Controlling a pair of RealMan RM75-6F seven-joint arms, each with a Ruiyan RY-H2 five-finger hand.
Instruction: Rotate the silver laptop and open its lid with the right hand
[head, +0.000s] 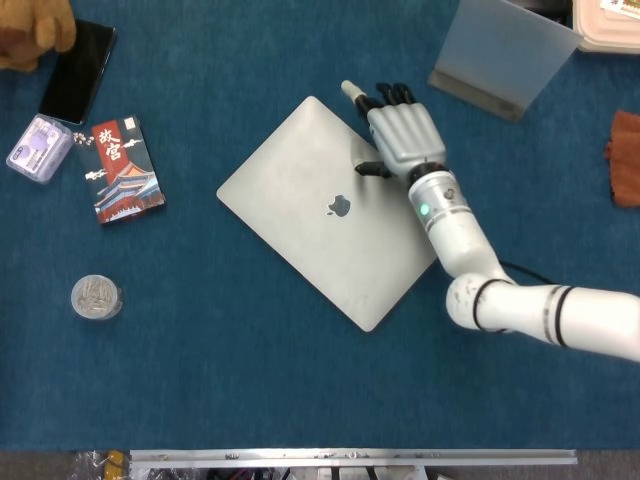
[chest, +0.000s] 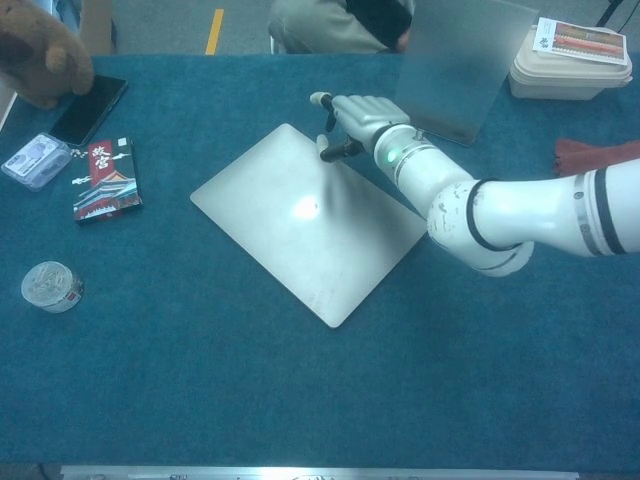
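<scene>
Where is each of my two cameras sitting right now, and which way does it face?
Head view: high above the table, looking almost straight down on the closed silver laptop; the right hand and its arm reach over the laptop's far right edge.
Chest view: lower at the table's near side, looking obliquely across to the far edge; the right hand and forearm enter from the right.
Shared: laptop, right hand, phone, booklet, round tin, translucent panel. The left hand shows in neither.

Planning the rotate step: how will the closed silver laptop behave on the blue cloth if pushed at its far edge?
The silver laptop looks rigid and lies flat, so it should turn as one piece. The blue cloth probably adds drag. The right robot hand sits near one corner, which favours pivoting over straight sliding.
</scene>
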